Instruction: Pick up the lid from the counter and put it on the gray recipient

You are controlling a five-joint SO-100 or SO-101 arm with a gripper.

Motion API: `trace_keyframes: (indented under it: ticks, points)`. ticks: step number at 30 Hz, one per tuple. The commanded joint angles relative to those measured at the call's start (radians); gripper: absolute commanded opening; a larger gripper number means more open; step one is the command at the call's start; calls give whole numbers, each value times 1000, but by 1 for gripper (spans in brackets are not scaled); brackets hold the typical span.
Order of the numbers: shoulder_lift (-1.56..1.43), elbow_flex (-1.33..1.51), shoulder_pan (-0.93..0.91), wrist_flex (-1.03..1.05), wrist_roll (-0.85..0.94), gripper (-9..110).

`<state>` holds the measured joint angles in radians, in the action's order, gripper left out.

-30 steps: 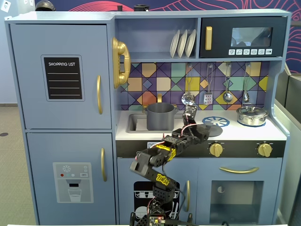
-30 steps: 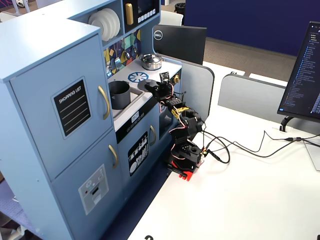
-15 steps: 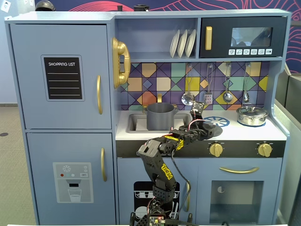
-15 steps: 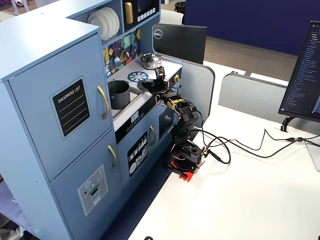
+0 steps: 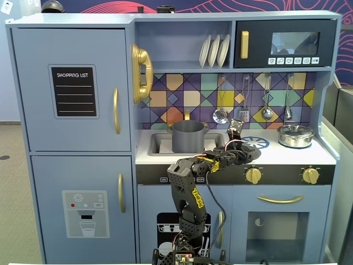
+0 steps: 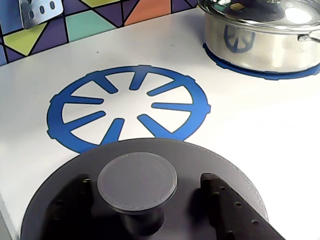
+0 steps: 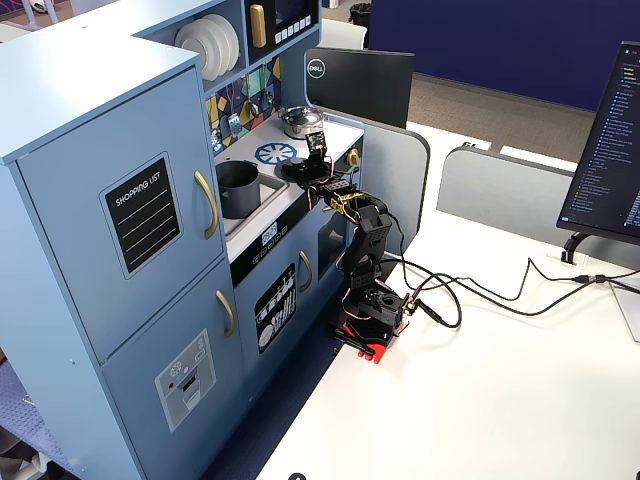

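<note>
1. Claw (image 6: 142,200) spread, fingers (image 6: 220,205) flanking the knob of the lid (image 6: 200,165).
2. Lid flat on worktop (image 6: 260,120), near front edge, beside blue burner print (image 6: 127,107).
3. Gray recipient (image 5: 188,136) upright in sink at worktop's left end.

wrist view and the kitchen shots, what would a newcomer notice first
In the wrist view the dark gray lid fills the bottom, its knob between the fingers, just before a blue burner print. A shiny silver pot sits at top right. In a fixed view the arm reaches up to the counter, with the gray pot in the sink to its left.
</note>
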<state>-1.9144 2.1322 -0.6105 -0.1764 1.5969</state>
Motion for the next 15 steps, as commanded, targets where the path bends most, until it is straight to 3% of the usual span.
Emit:
trace_keyframes:
  ticks: [1, 10, 15]
  points:
    - [5, -80, 26, -23, -17, 14]
    - [34, -98, 49, -38, -14, 0]
    - [38, -118, 69, -55, -12, 0]
